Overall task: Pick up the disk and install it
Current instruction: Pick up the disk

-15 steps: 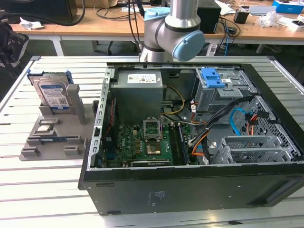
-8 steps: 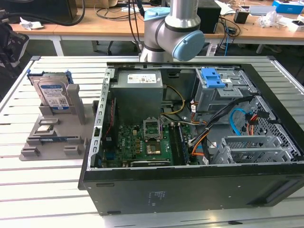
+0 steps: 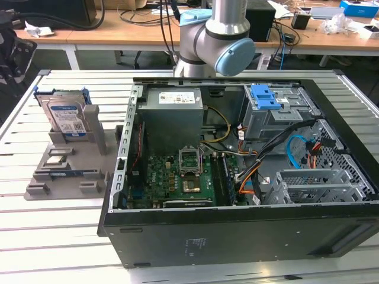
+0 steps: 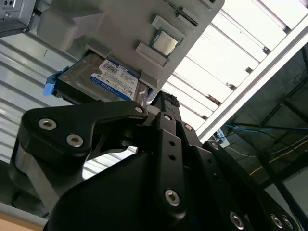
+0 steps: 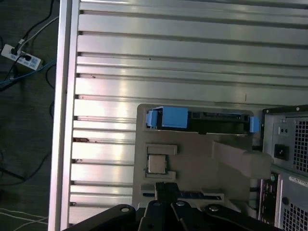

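The disk (image 3: 66, 115) stands on edge in a grey holder (image 3: 74, 168) on the slatted table, at the exterior view's left. It is silver-grey with a white-and-blue label and a bright blue carrier. In the second wrist view the disk (image 4: 113, 79) shows its label side. In the first wrist view the disk (image 5: 211, 123) is seen edge-on, with the blue carrier along it. My black gripper (image 5: 166, 186) hovers above the holder (image 5: 192, 159), well off the disk and touching nothing. In the second wrist view the gripper (image 4: 161, 98) has its fingers together and holds nothing.
An open black computer case (image 3: 237, 236) lies beside the holder. Inside it is a grey drive cage (image 3: 278, 121) topped by a blue latch piece (image 3: 265, 96). A small square chip (image 5: 155, 164) rests on the holder. The table edge (image 5: 65, 120) drops to a floor with cables.
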`<state>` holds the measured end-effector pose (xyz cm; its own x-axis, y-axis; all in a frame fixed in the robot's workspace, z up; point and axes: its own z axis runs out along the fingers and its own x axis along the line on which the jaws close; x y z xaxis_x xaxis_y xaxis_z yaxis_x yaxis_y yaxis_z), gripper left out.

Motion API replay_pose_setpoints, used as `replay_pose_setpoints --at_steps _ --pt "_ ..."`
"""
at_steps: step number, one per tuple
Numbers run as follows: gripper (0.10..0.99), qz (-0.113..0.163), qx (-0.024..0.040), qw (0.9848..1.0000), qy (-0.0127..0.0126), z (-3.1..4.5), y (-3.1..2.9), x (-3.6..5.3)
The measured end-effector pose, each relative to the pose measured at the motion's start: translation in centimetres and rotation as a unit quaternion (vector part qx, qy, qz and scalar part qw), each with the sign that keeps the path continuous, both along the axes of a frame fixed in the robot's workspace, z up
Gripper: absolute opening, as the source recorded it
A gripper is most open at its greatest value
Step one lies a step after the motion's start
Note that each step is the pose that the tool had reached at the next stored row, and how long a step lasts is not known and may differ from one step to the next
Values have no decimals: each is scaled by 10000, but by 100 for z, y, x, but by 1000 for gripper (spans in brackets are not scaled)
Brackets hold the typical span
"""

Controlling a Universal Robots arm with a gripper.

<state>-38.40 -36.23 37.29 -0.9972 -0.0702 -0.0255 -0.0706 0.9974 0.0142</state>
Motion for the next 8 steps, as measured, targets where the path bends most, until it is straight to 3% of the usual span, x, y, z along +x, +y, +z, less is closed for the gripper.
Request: replay_pose_setpoints --at_steps 4,8 --pt "106 410 0 9992 0 0 0 0" --pt "106 731 0 9973 0 0 0 0"
